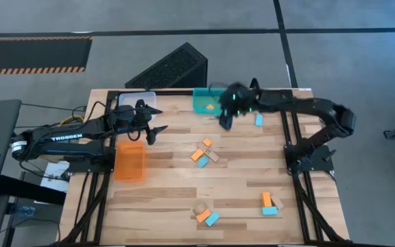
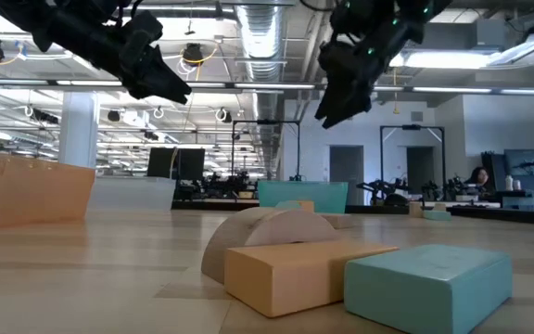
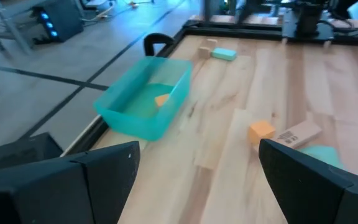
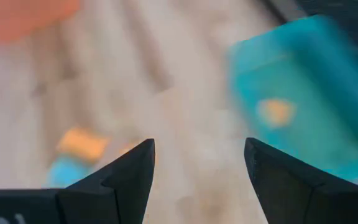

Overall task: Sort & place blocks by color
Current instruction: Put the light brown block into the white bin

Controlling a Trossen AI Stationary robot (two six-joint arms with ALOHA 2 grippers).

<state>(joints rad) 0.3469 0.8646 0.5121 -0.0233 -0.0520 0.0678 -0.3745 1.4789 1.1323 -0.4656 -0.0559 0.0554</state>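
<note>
right pincer (image 1: 225, 118) hangs empty over wooden table (image 1: 177, 175) beside teal bin (image 1: 208, 101)

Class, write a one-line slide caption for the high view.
Right gripper open beside the teal bin, which holds an orange block; left gripper open near the orange bin.

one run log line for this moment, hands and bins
left hand: open, empty, by orange bin | right hand: open, empty, beside teal bin | orange block in teal bin

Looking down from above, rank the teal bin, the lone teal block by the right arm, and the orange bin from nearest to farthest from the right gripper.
From the right gripper:
1. Teal bin, right beside it at the table's back edge.
2. Lone teal block, toward the right arm's base.
3. Orange bin, far across on the left side.
</note>
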